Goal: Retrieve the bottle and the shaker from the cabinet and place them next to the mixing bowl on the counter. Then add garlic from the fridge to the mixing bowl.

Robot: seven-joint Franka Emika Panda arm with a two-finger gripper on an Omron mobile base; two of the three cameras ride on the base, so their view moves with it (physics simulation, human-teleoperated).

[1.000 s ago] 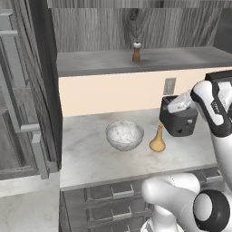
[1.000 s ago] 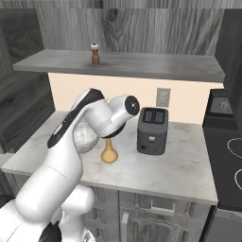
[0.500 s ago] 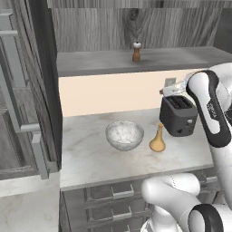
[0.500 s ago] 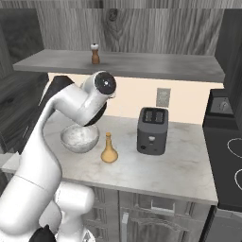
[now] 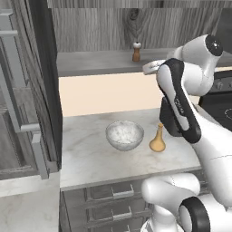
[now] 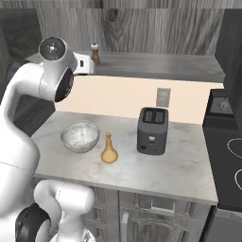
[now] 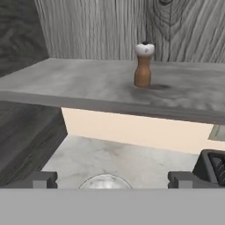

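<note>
Sitting on the counter (image 5: 90, 154), the mixing bowl (image 5: 124, 134) holds nothing visible, the bottle (image 5: 157, 138) just beside it. From the right, the shaker (image 6: 95, 53) stands on the cabinet (image 6: 156, 66) shelf. Ahead of the spread, empty jaws of the gripper (image 7: 112, 179), it stands upright, well apart.

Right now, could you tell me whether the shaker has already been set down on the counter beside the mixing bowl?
No, the shaker stands upright on the cabinet shelf, well above the counter.
</note>
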